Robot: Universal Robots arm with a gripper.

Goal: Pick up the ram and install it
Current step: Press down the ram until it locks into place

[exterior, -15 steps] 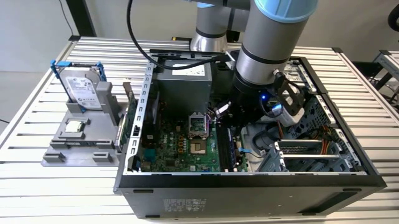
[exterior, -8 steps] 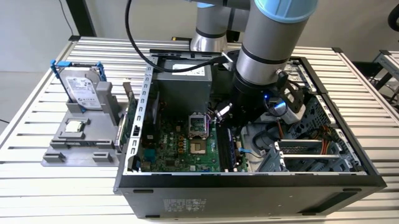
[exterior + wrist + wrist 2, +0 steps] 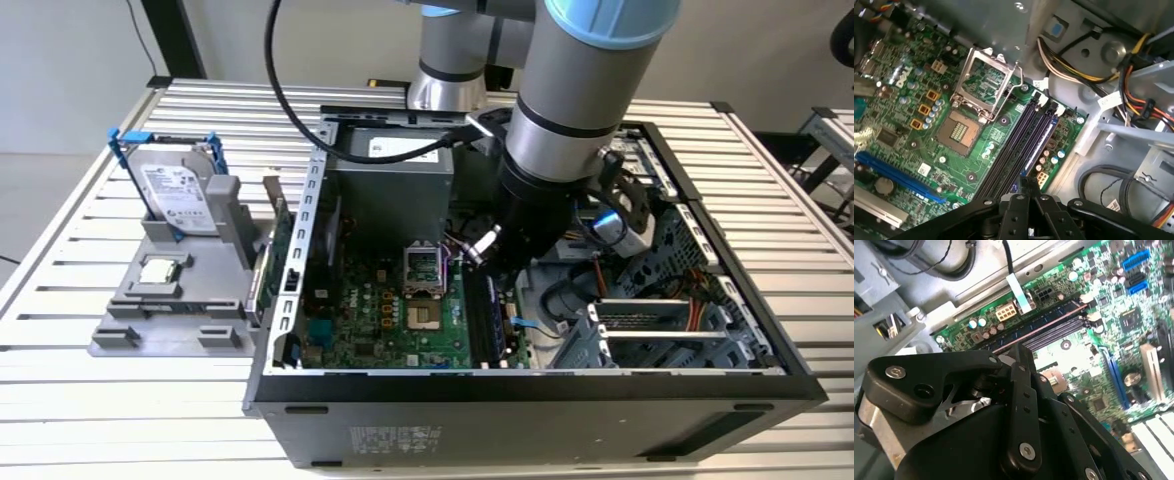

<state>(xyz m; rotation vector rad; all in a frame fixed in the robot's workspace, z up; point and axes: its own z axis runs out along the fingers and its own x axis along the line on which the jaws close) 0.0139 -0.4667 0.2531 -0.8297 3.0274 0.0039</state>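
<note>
My gripper is low inside the open computer case, over the black memory slots of the green motherboard. The ram shows edge-on as a long thin strip with a bluish sheen. It lies along the slot nearest the board's edge and reaches out from my fingertips. In the second wrist view the ram is a thin reddish line running along the slots. The gripper is shut on the ram's near end. I cannot tell how deep the ram sits in the slot.
The processor socket stands beside the slots with its metal latch frame raised. Bundled cables and the case's metal walls crowd the other side. Outside the case, a grey tray holds a hard drive and a processor chip.
</note>
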